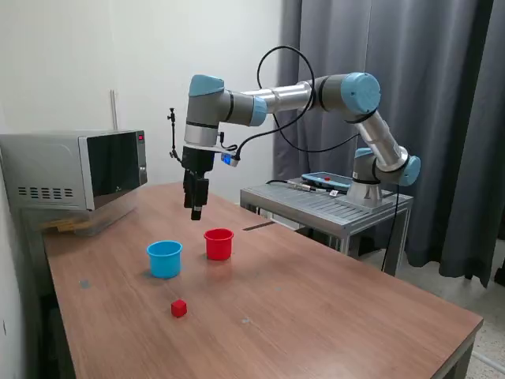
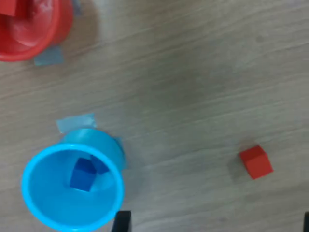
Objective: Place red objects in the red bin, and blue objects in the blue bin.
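My gripper (image 1: 196, 207) hangs open above the wooden table, in front of the two cups and empty. In the wrist view only its two dark fingertips (image 2: 122, 222) show, far apart at the picture's edge. The light blue bin (image 1: 164, 264) stands at the exterior view's left of the red bin (image 1: 218, 249). Inside the blue bin (image 2: 96, 140) lies a dark blue cube (image 2: 82, 175), with a second blue piece partly behind it. The red bin (image 2: 60, 34) holds a red cube (image 2: 7, 6), cut off by the frame. Another red cube (image 1: 179, 308) (image 2: 256, 162) sits loose on the table in front of the cups.
A microwave (image 1: 75, 170) stands at the table's back on the exterior view's left. The arm's metal base stand (image 1: 331, 201) is at the back right, before a dark curtain. Bits of blue tape (image 2: 75, 122) mark the table by each cup.
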### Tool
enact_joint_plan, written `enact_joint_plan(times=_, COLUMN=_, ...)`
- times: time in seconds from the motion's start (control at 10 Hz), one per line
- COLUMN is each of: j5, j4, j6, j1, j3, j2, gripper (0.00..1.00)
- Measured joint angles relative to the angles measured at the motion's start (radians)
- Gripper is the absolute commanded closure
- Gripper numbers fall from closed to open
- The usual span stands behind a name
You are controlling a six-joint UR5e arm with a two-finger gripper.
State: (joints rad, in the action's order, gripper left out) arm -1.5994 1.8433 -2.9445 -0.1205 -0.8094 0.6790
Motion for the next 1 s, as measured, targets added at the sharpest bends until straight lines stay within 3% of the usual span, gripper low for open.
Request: enact_joint_plan(times=1.0, j5=0.036, j4=0.031, j6=-0.056, j1=0.048, j3=0.105, j2=-0.115, gripper=0.00)
